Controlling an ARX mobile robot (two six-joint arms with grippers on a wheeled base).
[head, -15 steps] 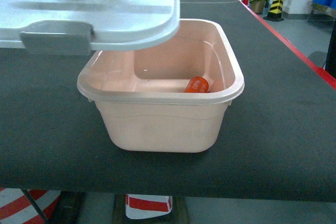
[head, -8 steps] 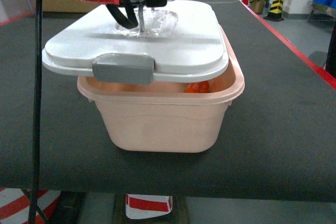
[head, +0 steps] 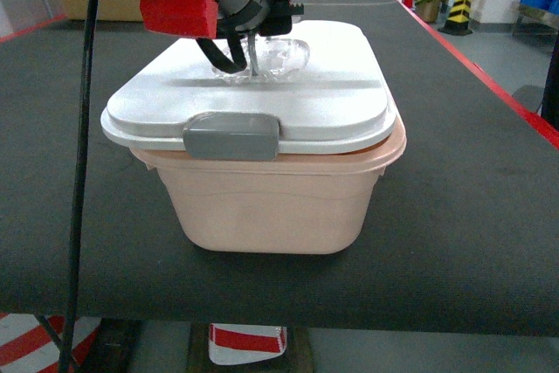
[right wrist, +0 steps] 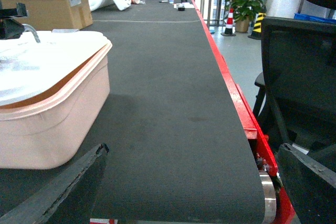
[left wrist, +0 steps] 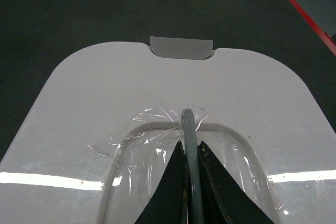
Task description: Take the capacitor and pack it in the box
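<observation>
Lid [head: 288,93] sits on box [head: 271,207] slightly skewed, overhanging the box's left and front, clasp [head: 231,136] unlatched. Best move looks like: slide lid right to square it with the rim, then press down. Left gripper [left wrist: 191,153] is clamped on the lid's handle [left wrist: 187,124]. Right gripper [right wrist: 178,182] is spread wide, empty, right of box. Capacitor hidden, presumably inside box.

Left gripper [left wrist: 191,153] jaws clamped on lid handle [left wrist: 188,129], arm reaching in from left; right gripper [right wrist: 184,192] jaws spread wide, low.
</observation>
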